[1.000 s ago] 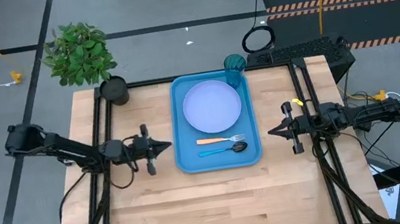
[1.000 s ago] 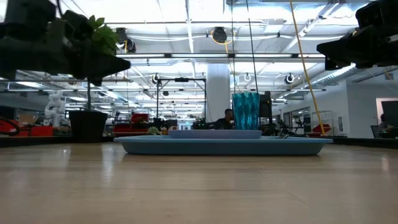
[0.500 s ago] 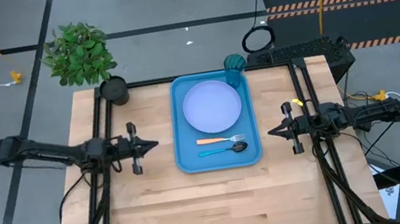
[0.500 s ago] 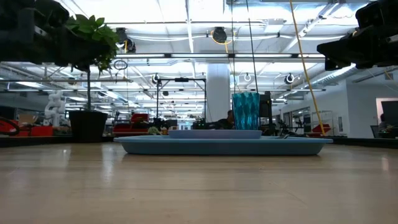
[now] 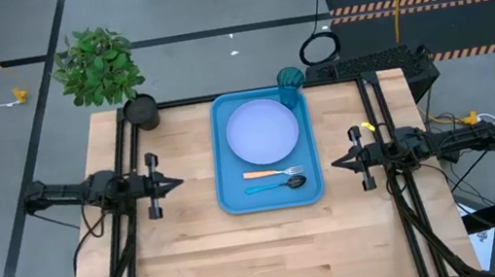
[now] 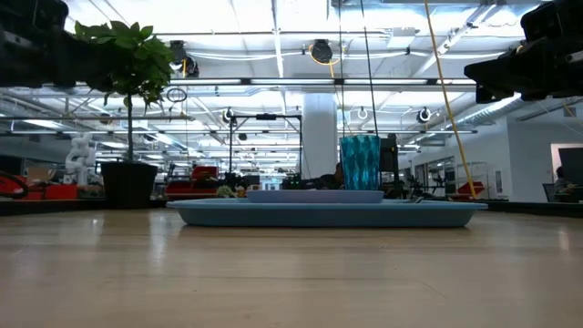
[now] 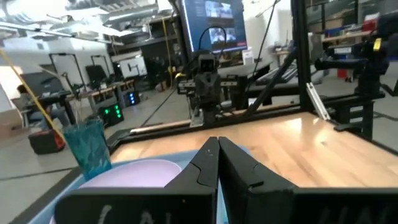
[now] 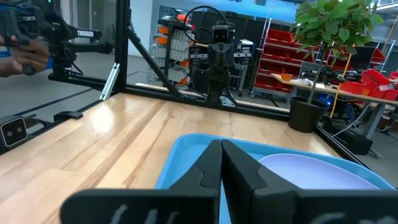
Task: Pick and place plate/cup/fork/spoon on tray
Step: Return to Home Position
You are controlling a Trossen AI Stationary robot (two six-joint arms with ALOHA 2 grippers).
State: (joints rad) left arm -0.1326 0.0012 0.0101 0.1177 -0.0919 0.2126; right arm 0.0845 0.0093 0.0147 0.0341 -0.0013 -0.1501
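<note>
The tray (image 5: pixel 223 162) sits at frame centre in the high view and holds everything: plate (image 5: pixel 263 130) in its upper half, cup (image 5: pixel 289 83) at its upper-right corner, fork (image 5: pixel 272 173) below the plate, spoon (image 5: pixel 279 185) beneath the fork. Placing looks done, and homing is in hand. The left gripper (image 5: pixel 177 181) at centre-left and the right gripper (image 5: pixel 335 163) at centre-right are both pinched together and empty, and need only park clear.

Bright overhead ceiling lights (image 6: pixel 273 16); glare in low view; soft shadows on table (image 5: pixel 274 252).

One tray (image 5: pixel 227 176), one plate (image 5: pixel 263 128), one cup (image 5: pixel 290 81), one fork (image 5: pixel 270 172), one spoon (image 5: pixel 276 185), one plant (image 5: pixel 99 64), maybe one cable coil (image 5: pixel 303 53).
</note>
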